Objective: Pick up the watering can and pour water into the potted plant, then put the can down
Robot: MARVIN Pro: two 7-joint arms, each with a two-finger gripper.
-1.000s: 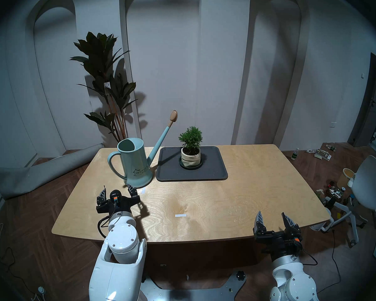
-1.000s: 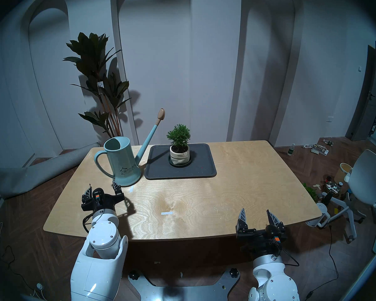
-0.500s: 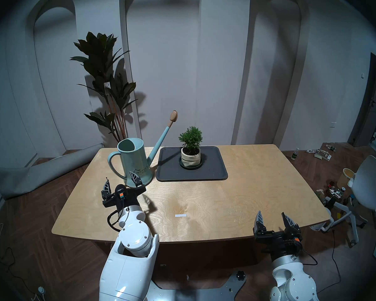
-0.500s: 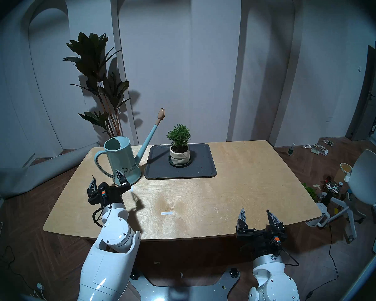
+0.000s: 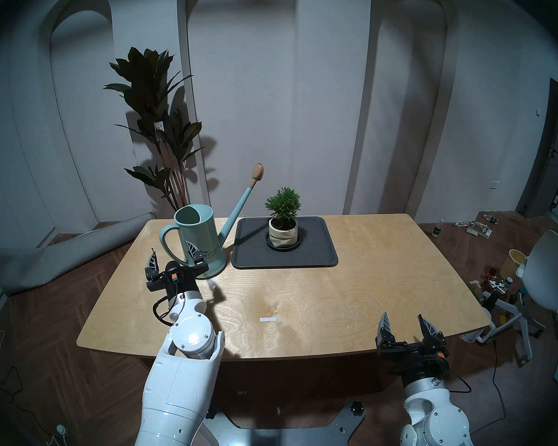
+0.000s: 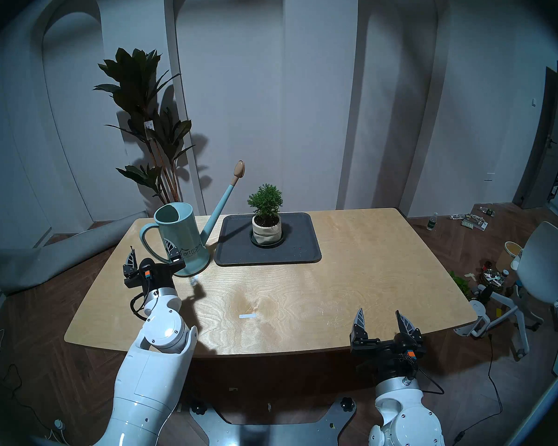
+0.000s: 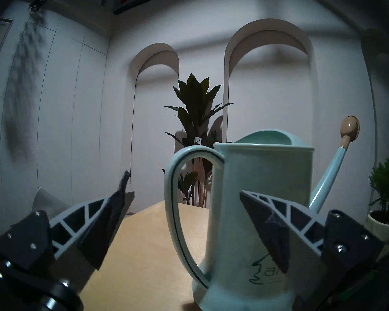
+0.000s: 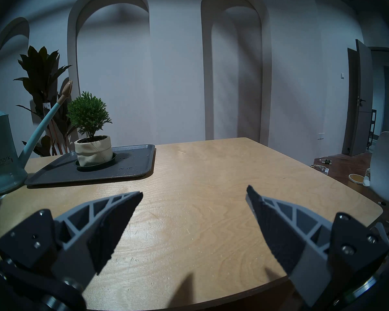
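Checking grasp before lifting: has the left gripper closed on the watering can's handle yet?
No. In the left wrist view the left gripper is wide open, with the watering can handle between its spread fingers, untouched.

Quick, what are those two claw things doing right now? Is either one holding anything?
Left gripper: jaws open, empty, close in front of the watering can, near its handle.
Right gripper: jaws open, empty, over the table's near edge.

Teal watering can [image 5: 200,239] upright on table, bushy potted plant [image 5: 283,220] beside spout
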